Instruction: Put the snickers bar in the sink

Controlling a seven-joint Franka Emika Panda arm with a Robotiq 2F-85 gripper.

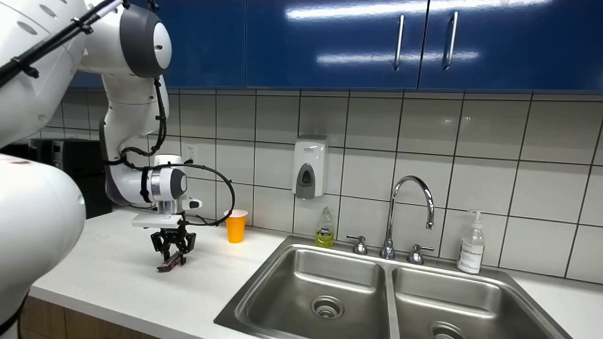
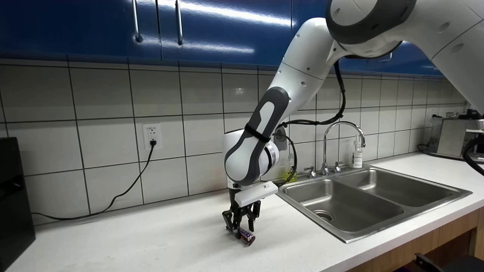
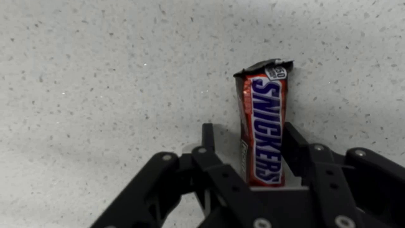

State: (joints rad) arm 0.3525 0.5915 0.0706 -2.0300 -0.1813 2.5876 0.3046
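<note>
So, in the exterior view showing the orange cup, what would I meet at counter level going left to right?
Black appliance, snickers bar, orange cup, bottle of yellow liquid, chrome faucet, pump bottle.

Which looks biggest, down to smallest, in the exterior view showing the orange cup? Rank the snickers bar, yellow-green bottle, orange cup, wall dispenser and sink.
Largest to smallest:
1. Sink, though partly out of view
2. Wall dispenser
3. Orange cup and yellow-green bottle: too alike to rank
4. Snickers bar, partly hidden
</note>
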